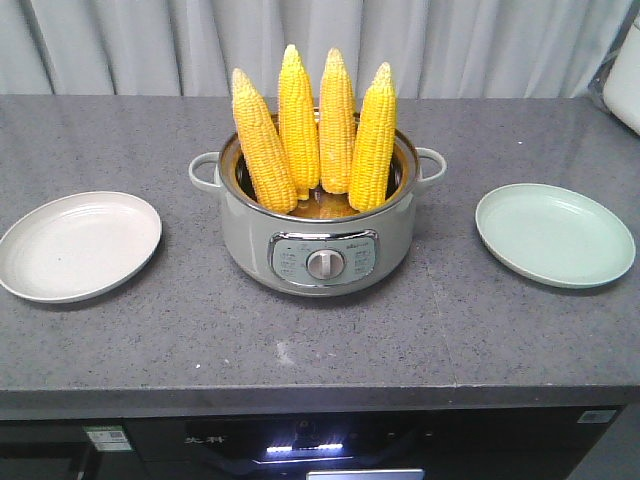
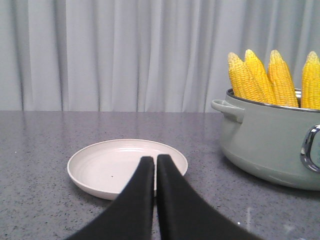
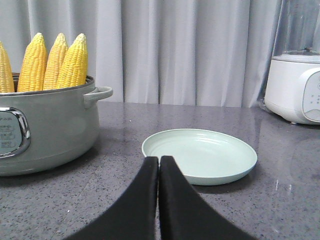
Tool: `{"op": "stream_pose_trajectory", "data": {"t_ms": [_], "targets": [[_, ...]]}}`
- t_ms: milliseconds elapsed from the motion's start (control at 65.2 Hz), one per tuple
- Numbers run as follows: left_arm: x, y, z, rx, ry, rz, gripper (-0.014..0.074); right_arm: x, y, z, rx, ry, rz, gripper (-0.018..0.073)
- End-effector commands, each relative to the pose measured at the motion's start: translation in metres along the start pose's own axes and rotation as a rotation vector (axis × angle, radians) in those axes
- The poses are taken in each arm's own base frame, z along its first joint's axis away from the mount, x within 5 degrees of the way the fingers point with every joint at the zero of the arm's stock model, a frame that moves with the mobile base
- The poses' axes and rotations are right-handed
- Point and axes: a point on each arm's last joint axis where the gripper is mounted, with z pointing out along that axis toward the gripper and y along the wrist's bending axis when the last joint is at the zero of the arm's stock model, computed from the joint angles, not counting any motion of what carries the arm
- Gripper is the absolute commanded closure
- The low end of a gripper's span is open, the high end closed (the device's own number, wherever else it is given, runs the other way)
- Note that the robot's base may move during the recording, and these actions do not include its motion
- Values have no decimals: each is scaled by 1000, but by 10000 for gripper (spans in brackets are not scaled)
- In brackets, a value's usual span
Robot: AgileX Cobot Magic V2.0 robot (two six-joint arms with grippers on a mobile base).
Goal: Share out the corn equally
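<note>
Four cobs of corn (image 1: 298,125) stand on end in an open grey-green pot (image 1: 316,235) at the middle of the bench (image 1: 300,340), thick ends down inside and pale tips up, well above the rim. They form a close row. The leftmost leans with its tip to the left, the rightmost leans a little to the right, and the two between them are nearly vertical. All the corn is in the pot. The pot has a loop handle (image 1: 203,172) on each side and a chrome panel with a round dial (image 1: 324,264) facing the front camera. A white plate (image 1: 80,245) lies on the bench on the robot's left of the pot and a green plate (image 1: 555,235) on its right, each apart from the pot. The left end effector (image 2: 155,161) points level at the white plate from farther back, out of the front camera's view. Its two black fingers are pressed together with only a thin slit between them, gripping nothing, and the pot is off to its right. The right end effector (image 3: 159,161) points the same way at the green plate from farther back, also out of the front camera's view, fingers pressed together on nothing, with the pot off to its left. A white appliance (image 3: 295,90) stands at the far right of the bench, and a pale curtain (image 1: 450,45) hangs behind.
</note>
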Motion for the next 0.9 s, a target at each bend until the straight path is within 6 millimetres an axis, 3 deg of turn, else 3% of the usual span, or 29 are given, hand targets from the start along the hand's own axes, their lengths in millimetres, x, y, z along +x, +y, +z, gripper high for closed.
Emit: {"op": "stream_pose_trajectory", "data": {"t_ms": [0,889], "targets": [[-13,-1,-2,10,-106,-12,603,-5,0,-1,-2,-74,-9,561],[-13,-1,-2,10,-106,-12,603,-5,0,-1,-2,-74,-9,561]]}}
